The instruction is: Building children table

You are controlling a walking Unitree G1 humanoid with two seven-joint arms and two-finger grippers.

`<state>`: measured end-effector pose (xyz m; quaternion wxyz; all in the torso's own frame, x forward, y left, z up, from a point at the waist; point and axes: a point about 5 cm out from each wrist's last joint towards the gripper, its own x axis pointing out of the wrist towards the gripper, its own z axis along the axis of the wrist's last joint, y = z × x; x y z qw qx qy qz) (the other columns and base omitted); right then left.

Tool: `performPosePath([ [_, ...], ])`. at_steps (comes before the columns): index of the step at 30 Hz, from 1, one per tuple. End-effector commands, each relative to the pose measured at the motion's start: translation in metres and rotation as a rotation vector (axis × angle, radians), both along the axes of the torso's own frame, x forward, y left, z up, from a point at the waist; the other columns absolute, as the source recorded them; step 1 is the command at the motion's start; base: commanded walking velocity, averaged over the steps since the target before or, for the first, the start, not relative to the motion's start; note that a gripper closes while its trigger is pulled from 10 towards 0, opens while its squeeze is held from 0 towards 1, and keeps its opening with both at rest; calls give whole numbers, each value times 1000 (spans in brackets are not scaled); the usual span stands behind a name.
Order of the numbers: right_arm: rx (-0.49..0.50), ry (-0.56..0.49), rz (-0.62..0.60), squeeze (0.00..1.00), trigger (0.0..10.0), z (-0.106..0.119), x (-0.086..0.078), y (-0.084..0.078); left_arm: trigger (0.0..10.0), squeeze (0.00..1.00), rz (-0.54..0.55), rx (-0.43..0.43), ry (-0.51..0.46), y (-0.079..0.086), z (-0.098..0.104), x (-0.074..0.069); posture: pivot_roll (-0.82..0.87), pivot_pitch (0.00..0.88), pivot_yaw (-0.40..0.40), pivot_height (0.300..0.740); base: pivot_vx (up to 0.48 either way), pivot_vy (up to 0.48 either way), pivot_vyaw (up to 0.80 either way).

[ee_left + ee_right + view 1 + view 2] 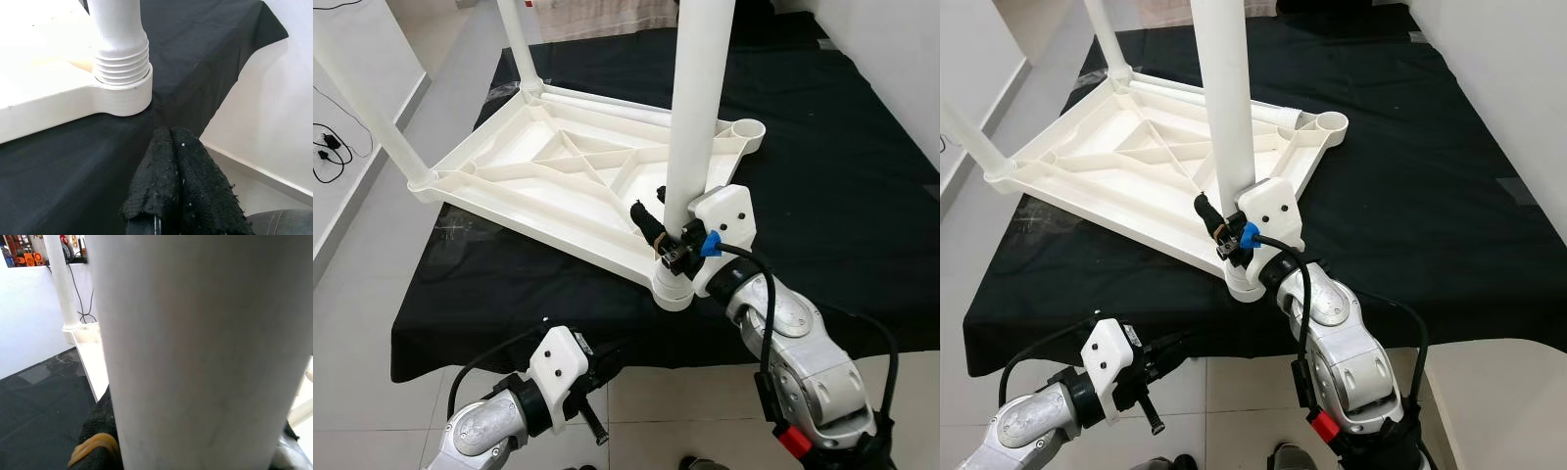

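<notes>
A white children's table top [509, 147] lies upside down on a black cloth [822, 176]. White legs stand in its left corner [372, 117], back corner [519, 44] and near corner [695, 98]. The right corner socket [747, 128] is empty. My right gripper [668, 223] is shut around the near leg just above its socket [674, 291]; one black finger [95, 431] shows beside the leg [195, 333]. My left gripper [1170, 352] hangs low in front of the cloth's edge, shut on nothing, its fingertips [171, 142] pointing towards the near leg's threaded base [122, 58].
The black cloth drapes over a low platform that ends just before my arms. Pale tiled floor [352, 294] lies to the left and front, with cables [333, 152] at the far left. A white wall [901, 59] runs along the right.
</notes>
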<state>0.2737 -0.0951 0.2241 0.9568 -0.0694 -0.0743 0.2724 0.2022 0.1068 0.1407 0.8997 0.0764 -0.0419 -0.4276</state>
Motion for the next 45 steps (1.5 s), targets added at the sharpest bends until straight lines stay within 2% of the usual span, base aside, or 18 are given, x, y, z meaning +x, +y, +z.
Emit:
performPosePath([
  [1,-62,240,9,0,10000,-48,2,1,10000,0,-5,13,18,0,-6,-2,-35,213,78,740,0,0,0],
  [6,-65,241,21,0,10000,-48,2,2,10000,0,-5,13,18,-1,-6,-2,-36,212,75,740,0,0,0],
  [7,-66,242,31,776,10000,-48,1,3,10000,0,-5,12,18,-1,-6,-2,-35,211,75,740,0,0,0],
  [8,-62,243,42,776,10000,-48,1,3,10000,0,-5,12,17,-1,-6,-2,-35,211,75,740,0,0,0],
  [9,-54,238,53,1000,10000,-47,0,5,10000,0,-4,12,17,-1,-6,-2,-36,212,76,740,0,0,0],
  [15,-8,194,130,1000,10000,-36,-3,11,10000,0,-4,11,16,-1,-6,-2,-35,210,76,740,0,0,0],
  [16,10,178,152,129,10000,-32,-3,12,10000,0,-4,10,15,-1,-6,-2,-35,210,76,740,0,0,0],
  [17,18,163,157,0,10000,-28,-2,11,10000,0,-4,11,15,-1,-6,-2,-33,208,76,740,0,0,0],
  [18,18,163,157,0,10000,-28,-2,11,10000,0,-4,11,15,-1,-6,-2,-33,208,76,740,0,0,0],
  [19,28,149,148,0,0,-24,2,8,10000,0,-4,11,14,-1,-6,-2,-30,206,74,740,0,0,0],
  [33,11,134,122,0,0,-17,14,0,10000,0,6,6,15,-3,-6,-1,-28,204,60,740,0,0,0],
  [36,-24,126,75,0,0,-16,19,-4,10000,0,55,-19,11,0,-3,4,-25,204,51,740,0,0,0],
  [38,-23,120,57,0,0,-15,22,-5,10000,0,130,-55,21,5,1,12,-25,203,47,740,0,0,0],
  [39,-7,116,65,0,2196,-13,23,-4,10000,0,172,-90,23,7,4,17,-26,203,43,740,0,0,0],
  [40,4,113,71,0,2196,-12,23,-3,10000,0,199,-114,24,9,6,20,-26,203,43,740,0,0,0],
  [41,26,110,75,0,10000,-10,24,-2,10000,0,237,-145,18,11,10,24,-26,203,43,740,0,0,0],
  [43,89,97,86,0,10000,-3,25,-1,10000,0,352,-214,2,18,22,37,-28,198,44,740,0,0,0],
  [45,107,68,103,0,10000,4,26,1,10000,0,417,-304,9,23,35,48,-30,193,44,740,0,0,0],
])
